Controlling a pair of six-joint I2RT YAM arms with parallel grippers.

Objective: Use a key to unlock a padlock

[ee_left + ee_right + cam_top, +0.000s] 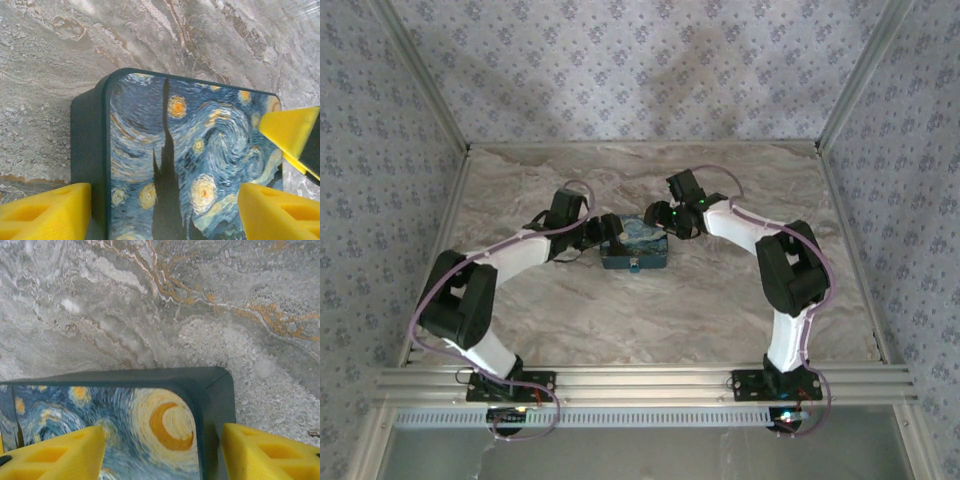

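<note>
Box: a blue swirl-painted box (635, 245) is parked at dead centre of the table, lid shut.
Lid art: swirly night sky, yellow stars, a dark cypress-like spike, and an orange crescent moon (170, 427) tucked into the corner under the right gripper.
Writing / brands: nothing readable can be picked out on the lid or walls of the box.
Key and padlock: neither can be made out. A small pale spot (634, 265) is seen on the box's front wall at 6 o'clock, too tiny to be identified.
Left gripper (160, 192): placed at the box's 9 o'clock end, jaws spread wide, one yellow foam finger outside the box wall and the other over the lid. Nothing is clamped.
Right gripper (161, 430): placed at the box's 2 o'clock corner, jaws also apart, straddling that corner with nothing pinched.
Surface: the table (720, 300) is covered in grey-beige marble print with rusty orange veins.
Room: floral wallpaper panels (620, 70) are set up at 9, 12 and 3 o'clock, and an aluminium rail (650, 380) runs along 6 o'clock.
</note>
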